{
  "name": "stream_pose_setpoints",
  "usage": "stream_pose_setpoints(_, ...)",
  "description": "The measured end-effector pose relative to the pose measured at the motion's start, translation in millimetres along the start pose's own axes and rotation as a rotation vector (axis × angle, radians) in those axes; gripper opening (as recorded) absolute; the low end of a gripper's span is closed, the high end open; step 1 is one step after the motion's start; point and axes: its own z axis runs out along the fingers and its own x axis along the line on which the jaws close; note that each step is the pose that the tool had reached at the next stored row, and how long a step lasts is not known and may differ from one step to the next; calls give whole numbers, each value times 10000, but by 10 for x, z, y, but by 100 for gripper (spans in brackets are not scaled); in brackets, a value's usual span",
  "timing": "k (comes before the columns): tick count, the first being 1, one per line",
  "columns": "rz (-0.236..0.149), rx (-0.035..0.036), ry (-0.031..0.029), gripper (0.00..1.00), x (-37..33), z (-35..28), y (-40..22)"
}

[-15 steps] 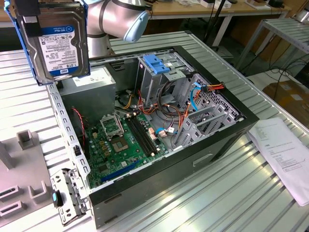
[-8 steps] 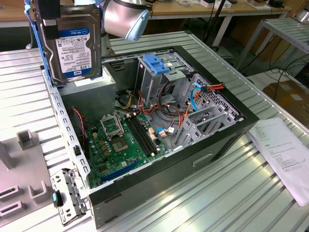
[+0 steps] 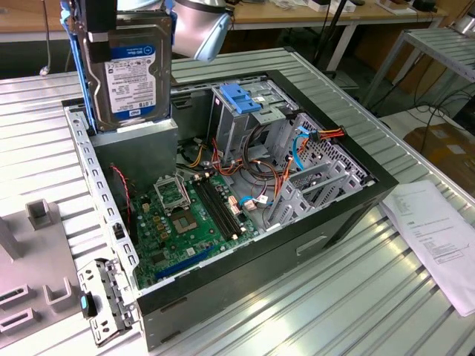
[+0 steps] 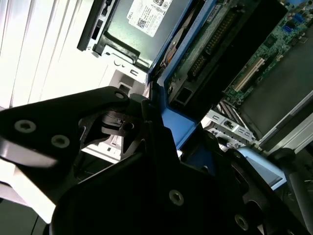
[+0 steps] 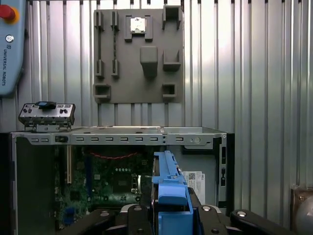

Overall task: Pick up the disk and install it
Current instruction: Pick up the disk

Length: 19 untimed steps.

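The disk (image 3: 132,70) hangs upright at the exterior view's upper left, label facing outward, blue rails along its edges. My gripper (image 3: 104,33) is shut on its top end. It is held above the grey power-supply box (image 3: 137,152) in the corner of the open computer case (image 3: 349,215). In the first wrist view the disk's blue rail (image 5: 168,191) stands edge-on between the black fingers (image 5: 215,220), over the case interior. The second wrist view shows the disk's green circuit side (image 4: 210,49) and blue rail (image 4: 178,125) clamped in the gripper (image 4: 164,129).
A metal drive cage with a blue handle (image 3: 241,100) stands mid-case, with bundled cables (image 3: 271,167) and the motherboard (image 3: 193,215) beside it. A grey fixture plate (image 5: 139,54) lies on the ribbed table. Paper sheets (image 3: 438,230) lie at the exterior view's right.
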Motion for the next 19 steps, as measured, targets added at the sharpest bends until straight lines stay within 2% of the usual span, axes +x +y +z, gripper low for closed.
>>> stream_pose_setpoints(3,0,-8,0,37,9,2,-146)
stream_pose_setpoints(13,1,-17,1,37,9,7,-509)
stream_pose_setpoints(16,-1,-17,1,37,9,8,-577)
stream_pose_setpoints(19,1,-18,1,37,10,8,-595)
